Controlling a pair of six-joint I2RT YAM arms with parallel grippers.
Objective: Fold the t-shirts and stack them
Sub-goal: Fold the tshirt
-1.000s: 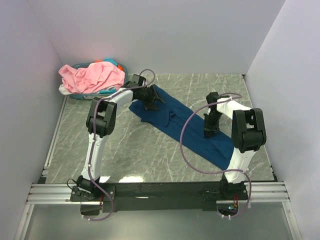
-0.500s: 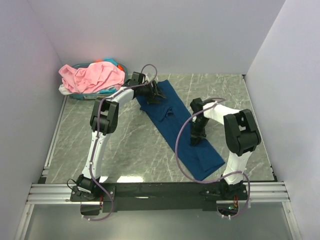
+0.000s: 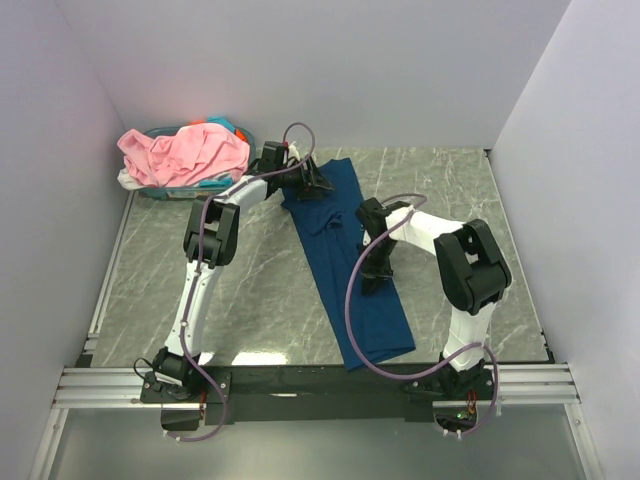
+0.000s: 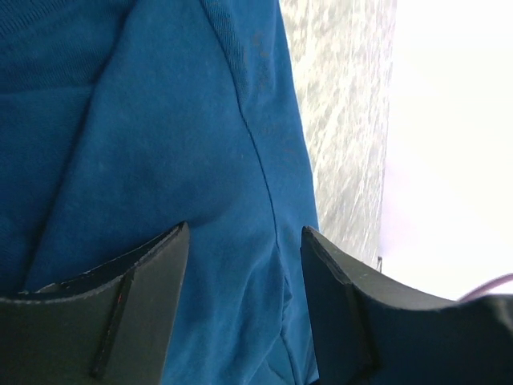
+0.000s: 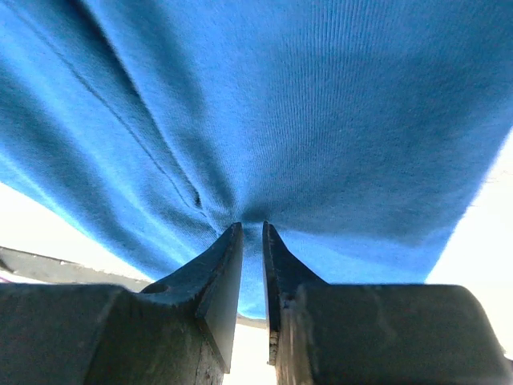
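A dark blue t-shirt (image 3: 350, 270) lies as a long strip from the back middle of the table towards the front. My left gripper (image 3: 314, 186) is at its far end; in the left wrist view my gripper (image 4: 244, 233) is open, its fingers spread over the blue cloth (image 4: 160, 120). My right gripper (image 3: 374, 274) is at the strip's middle; in the right wrist view it (image 5: 252, 228) is shut on a pinch of the blue cloth (image 5: 321, 104). A light pink t-shirt (image 3: 185, 150) is heaped in the basket at the back left.
The teal basket (image 3: 205, 184) stands in the back left corner against the left wall, with pale cloth under the pink shirt. Grey marble table (image 3: 250, 290) shows left of the blue shirt. White walls close the back and both sides.
The right gripper has dragged the shirt's near part left, swinging the strip from a diagonal to nearly straight front-to-back. The left gripper has shifted a little towards the back with the far end.
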